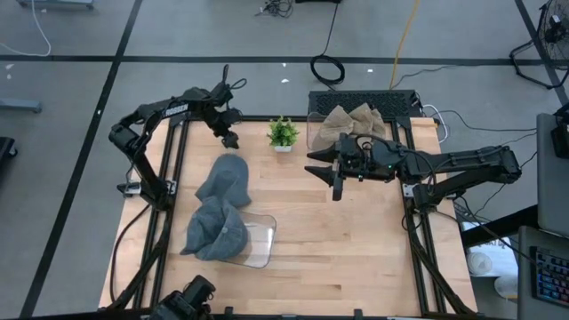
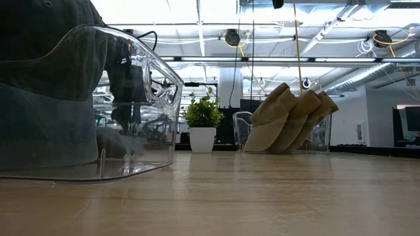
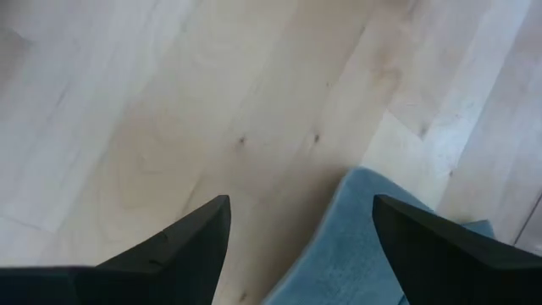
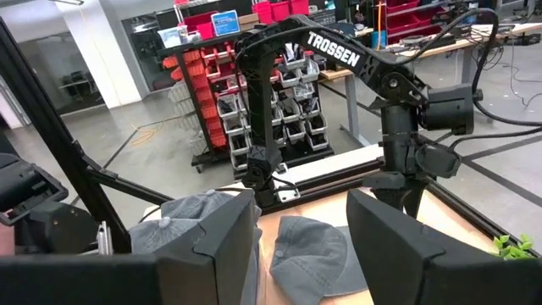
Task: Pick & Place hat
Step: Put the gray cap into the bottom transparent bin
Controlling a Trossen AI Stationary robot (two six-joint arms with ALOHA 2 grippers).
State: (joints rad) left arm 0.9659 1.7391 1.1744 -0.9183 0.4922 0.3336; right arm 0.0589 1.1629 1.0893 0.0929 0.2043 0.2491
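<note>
Hat (image 1: pixel 224 177) lies between clear bin (image 1: pixel 259 241) and potted plant (image 1: pixel 283 133).

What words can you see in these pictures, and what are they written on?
"TROSSEN": white letters on the left arm, seen from the right wrist view.
White lettering on the same arm in the high view: also "TROSSEN".
Blue sign on the red shelves: too blurred to read.
No other text shows.

Plant and shelving around the table

A small potted plant (image 1: pixel 283 134) stands at the wooden table's (image 1: pixel 356 249) far edge; red-binned shelves (image 4: pixel 279 93) fill the room behind.
</note>
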